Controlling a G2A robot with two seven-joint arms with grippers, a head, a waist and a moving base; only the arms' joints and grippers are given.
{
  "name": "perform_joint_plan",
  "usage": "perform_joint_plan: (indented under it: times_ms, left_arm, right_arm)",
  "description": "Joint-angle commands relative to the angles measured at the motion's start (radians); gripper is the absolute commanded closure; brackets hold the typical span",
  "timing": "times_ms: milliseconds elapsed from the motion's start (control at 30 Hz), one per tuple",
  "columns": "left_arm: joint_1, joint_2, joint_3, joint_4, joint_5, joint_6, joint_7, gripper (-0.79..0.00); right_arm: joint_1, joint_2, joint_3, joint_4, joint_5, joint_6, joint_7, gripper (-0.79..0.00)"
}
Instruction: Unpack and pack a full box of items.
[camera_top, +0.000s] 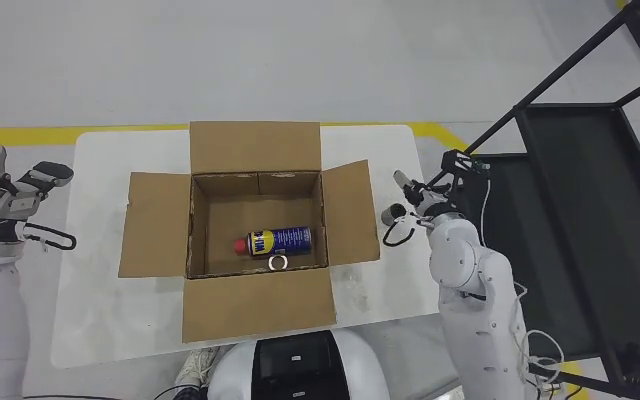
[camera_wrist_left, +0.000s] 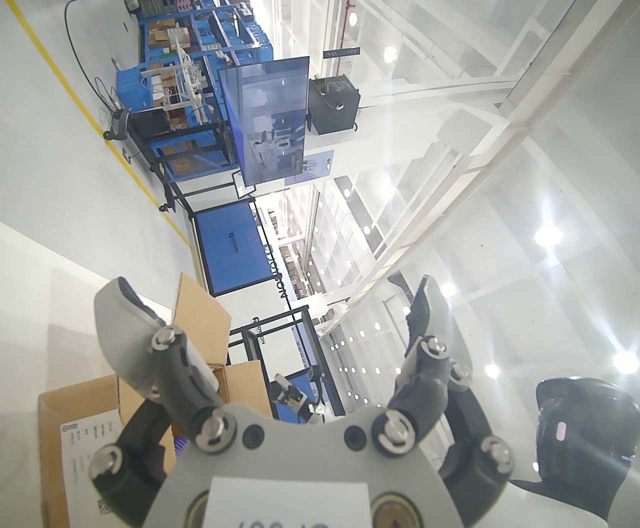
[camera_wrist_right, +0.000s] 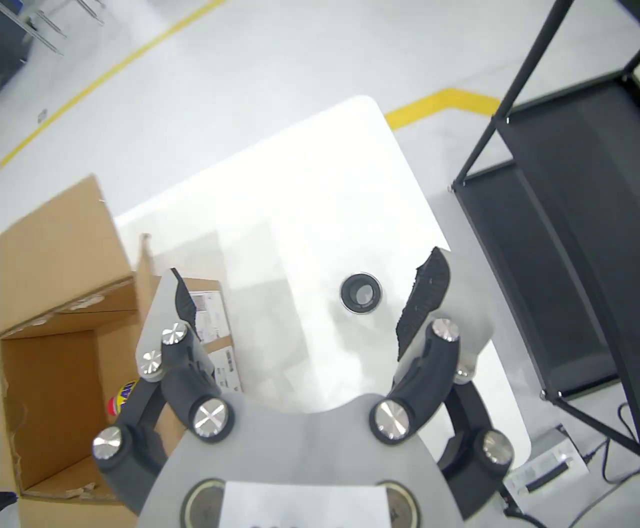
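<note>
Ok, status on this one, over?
Both open: left tool at table's left edge, right tool over table right of box. Flaps open on box, can and ring inside. By right tool, round black piece on table.

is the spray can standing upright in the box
No, the spray can lies on its side on the floor of the box.

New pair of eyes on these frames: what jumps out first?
An open cardboard box, flaps splayed, sits in the middle of the white table, with a blue-and-yellow spray can lying on its side inside. The right end effector hangs open beside the box. The left end effector is open just past the table's opposite edge.
</note>
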Motion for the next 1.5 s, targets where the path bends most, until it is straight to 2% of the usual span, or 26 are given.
perform_joint_plan:
  times_ms: [0,167,333,467,600,767,1467]
  left_arm:
    - [0.0,0.0,0.0,0.0,0.0,0.0,0.0,-0.785]
    - [0.0,0.0,0.0,0.0,0.0,0.0,0.0,-0.785]
    - [0.0,0.0,0.0,0.0,0.0,0.0,0.0,-0.785]
    - [0.0,0.0,0.0,0.0,0.0,0.0,0.0,-0.785]
    - [0.0,0.0,0.0,0.0,0.0,0.0,0.0,-0.785]
    - [0.0,0.0,0.0,0.0,0.0,0.0,0.0,-0.785]
    - [0.0,0.0,0.0,0.0,0.0,0.0,0.0,-0.785]
  right_arm:
    - [-0.021,0.0,-0.047,-0.069,-0.026,-0.019,-0.011,-0.785]
    - [0.01,0.002,-0.208,-0.118,-0.08,-0.118,0.078,-0.785]
    - [0.145,-0.008,-0.408,-0.029,-0.185,-0.167,0.18,-0.785]
    - [0.268,-0.028,-0.565,0.085,-0.259,-0.145,0.25,-0.785]
    - [0.347,-0.05,-0.662,0.179,-0.282,-0.101,0.288,-0.785]
    - [0.383,-0.067,-0.689,0.24,-0.228,-0.082,0.301,-0.785]
    - [0.383,-0.067,-0.689,0.24,-0.228,-0.082,0.301,-0.785]
